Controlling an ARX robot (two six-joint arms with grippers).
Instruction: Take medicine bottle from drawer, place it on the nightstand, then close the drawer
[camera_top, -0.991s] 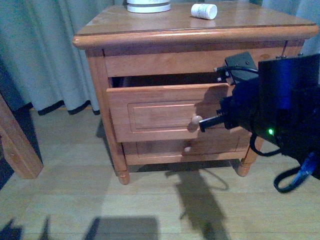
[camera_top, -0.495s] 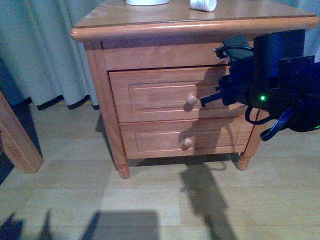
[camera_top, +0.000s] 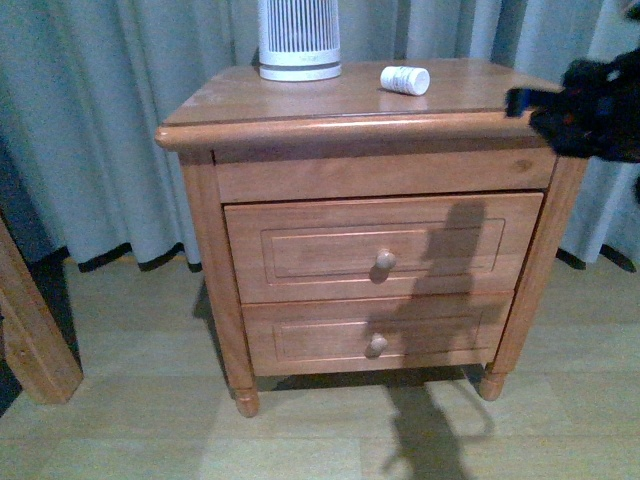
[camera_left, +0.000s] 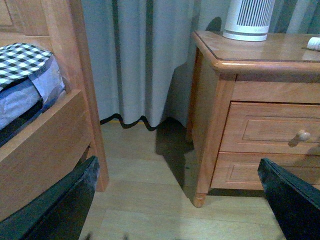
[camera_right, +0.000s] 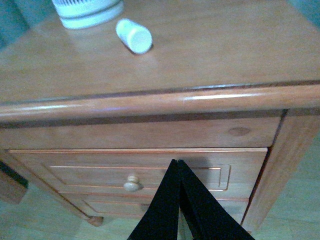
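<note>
One white medicine bottle (camera_top: 405, 80) (capped) lies sideways.

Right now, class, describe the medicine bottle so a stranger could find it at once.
Start at the orange-brown nightstand before the grey curtain. On its flat top, right of the tall ribbed grey-white cylinder, lies the medicine bottle. It is small, white and on its side, while its neighbour is far larger and upright.

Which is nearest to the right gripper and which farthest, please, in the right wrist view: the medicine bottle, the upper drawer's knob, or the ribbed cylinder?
1. The upper drawer's knob, on the shut drawer front beside the closed fingers of the right gripper.
2. The medicine bottle, lying on its side on the nightstand top.
3. The ribbed cylinder, standing just beyond the bottle at the back.
</note>
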